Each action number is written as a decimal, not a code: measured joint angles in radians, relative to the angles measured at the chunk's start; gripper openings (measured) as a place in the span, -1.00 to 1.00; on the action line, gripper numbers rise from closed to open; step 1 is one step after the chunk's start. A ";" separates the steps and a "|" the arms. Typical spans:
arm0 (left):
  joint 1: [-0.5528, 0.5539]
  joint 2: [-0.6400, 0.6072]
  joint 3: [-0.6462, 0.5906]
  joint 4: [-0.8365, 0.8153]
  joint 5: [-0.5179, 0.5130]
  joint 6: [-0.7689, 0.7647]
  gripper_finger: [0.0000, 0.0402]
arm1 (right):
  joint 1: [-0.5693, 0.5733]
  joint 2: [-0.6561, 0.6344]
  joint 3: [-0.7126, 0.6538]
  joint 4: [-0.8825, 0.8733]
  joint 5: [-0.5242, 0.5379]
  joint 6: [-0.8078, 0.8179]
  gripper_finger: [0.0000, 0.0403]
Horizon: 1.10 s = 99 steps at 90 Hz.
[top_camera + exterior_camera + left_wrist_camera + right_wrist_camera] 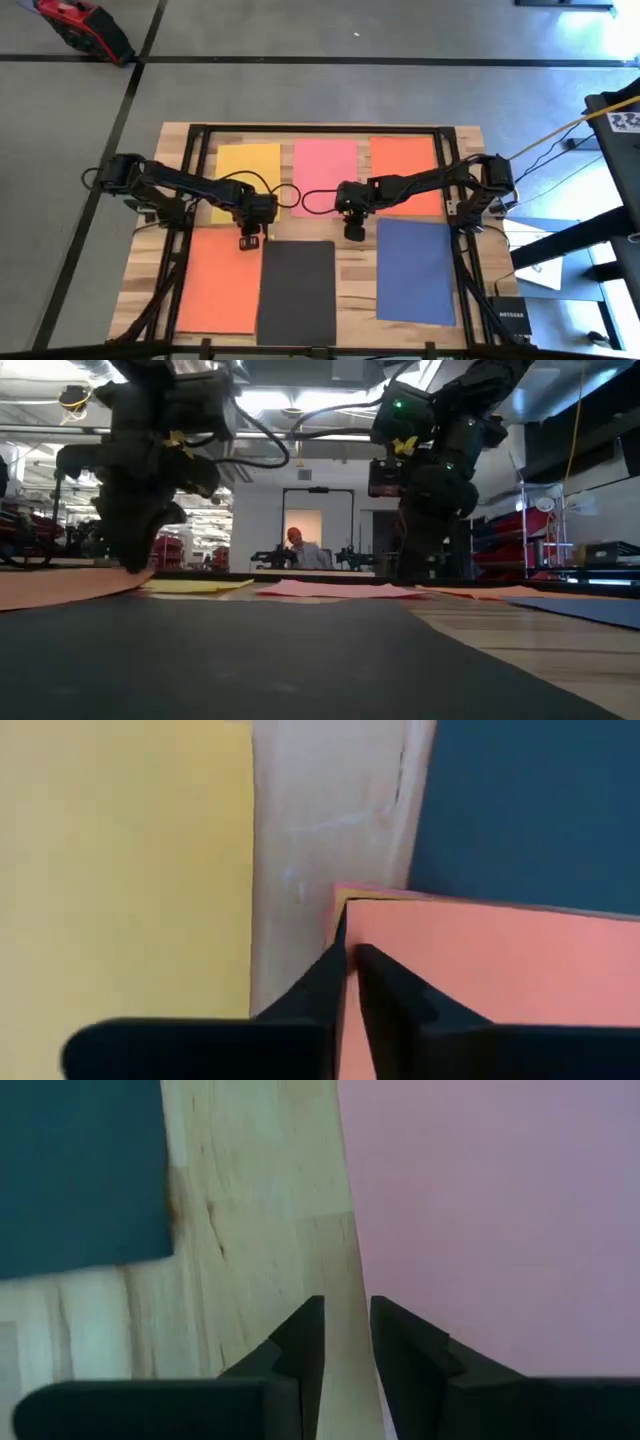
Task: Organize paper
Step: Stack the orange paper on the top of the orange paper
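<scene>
Six sheets are lying flat on the table (465, 310), and I'm taking the black sheet (297, 290) as landmark: near orange sheet (218, 282) is sitting just beside it on the left arm's side, dark blue sheet (415, 270) on the other side across a strip of bare wood, and yellow sheet (247, 180), pink sheet (324, 178) and a second orange sheet (405, 175) are lining up in the row beyond it. Left tool (348, 958) is pinching the near orange sheet at the corner closest to the black sheet's far corner, fingers nearly together with the paper edge between them. Right tool (347, 1320) is hovering beyond the black sheet's far edge, over the pink sheet's border, fingers a narrow gap apart and holding nothing. Handling, as I'm judging it: paper is looking very light, thin and floppy, so it's likely sagging or creasing if lifted from one point and sliding easily on wood. Best take looks like a corner or edge, pinched lightly, then dragging flat rather than lifting high.
</scene>
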 joint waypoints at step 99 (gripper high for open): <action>0.036 -0.207 0.086 0.039 -0.129 -0.068 -1.00 | 0.000 -0.074 -0.142 0.674 -0.196 -0.048 -0.70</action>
